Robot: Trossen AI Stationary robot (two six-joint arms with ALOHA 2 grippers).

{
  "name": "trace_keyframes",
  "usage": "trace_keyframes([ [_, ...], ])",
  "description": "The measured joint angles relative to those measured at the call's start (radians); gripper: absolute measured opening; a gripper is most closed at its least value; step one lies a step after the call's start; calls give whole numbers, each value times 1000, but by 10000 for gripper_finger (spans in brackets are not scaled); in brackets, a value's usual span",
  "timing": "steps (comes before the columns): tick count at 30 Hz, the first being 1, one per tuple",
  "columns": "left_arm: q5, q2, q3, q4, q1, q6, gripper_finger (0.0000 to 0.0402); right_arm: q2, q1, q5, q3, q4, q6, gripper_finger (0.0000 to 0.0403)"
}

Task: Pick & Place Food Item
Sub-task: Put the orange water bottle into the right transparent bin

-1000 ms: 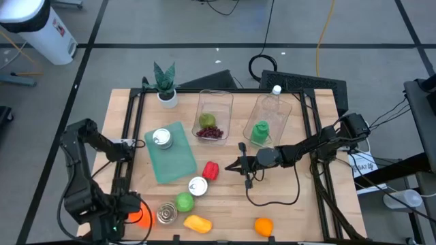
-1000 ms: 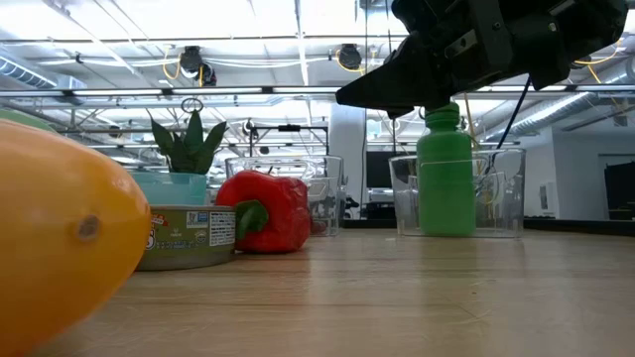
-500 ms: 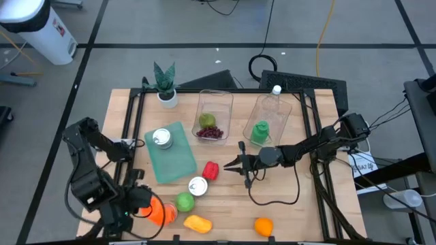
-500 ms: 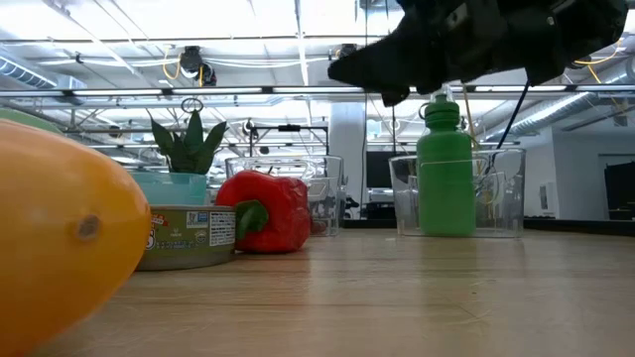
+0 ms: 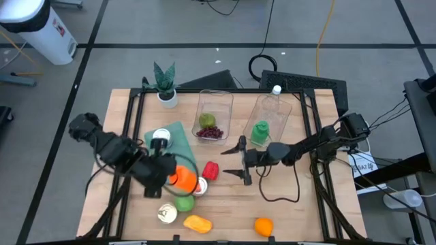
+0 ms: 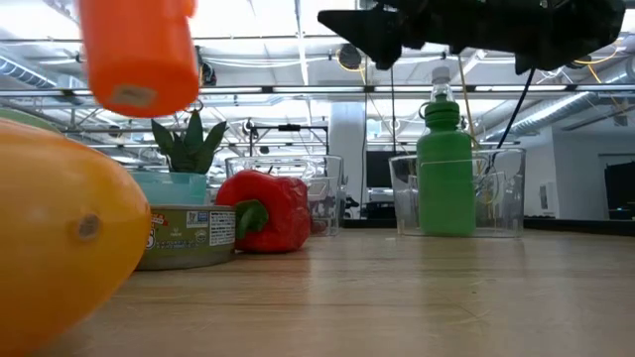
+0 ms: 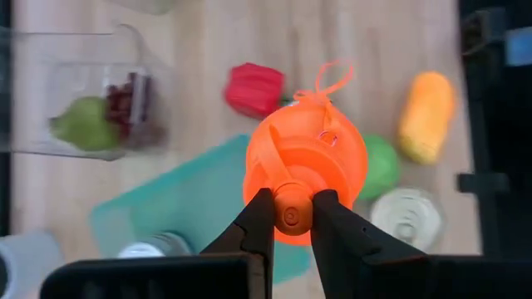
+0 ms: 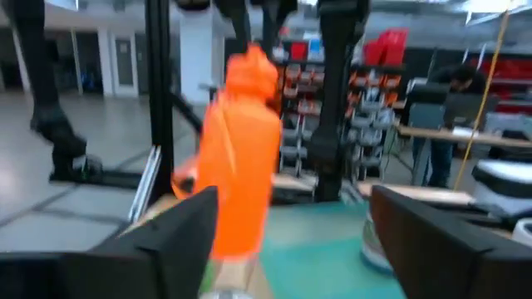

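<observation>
Left gripper: fingers pinching the orange bottle by its cap end.
Bottle position: hanging above the table, over the teal board's edge.
Handling: probably light, rigid, slick plastic; neck grip is suiting it.
Axis: roughly vertical, base down.
Right gripper: fingers spreading apart, empty.

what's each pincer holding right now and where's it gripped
The left pincer holds the orange bottle by its cap end, lifted above the table. The right pincer is open and holds nothing.
</observation>
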Motion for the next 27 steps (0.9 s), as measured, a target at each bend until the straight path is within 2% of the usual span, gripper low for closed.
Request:
trace_keyframes([
  [3,-25,6,1,4,69,16,58,0,-17,-1,26,1,41,359],
  [6,-53,10,1,13,120,30,58,0,-36,-2,85,-76,71,393],
  [10,-69,20,1,40,170,67,58,0,-57,5,232,-308,66,395],
  [15,-88,47,1,54,204,111,58,0,-61,89,395,-559,-25,399],
  [18,-122,67,1,59,215,134,58,0,-60,92,426,-610,-37,399],
  [27,-123,114,0,126,233,227,58,0,-72,88,431,-691,-32,400],
])
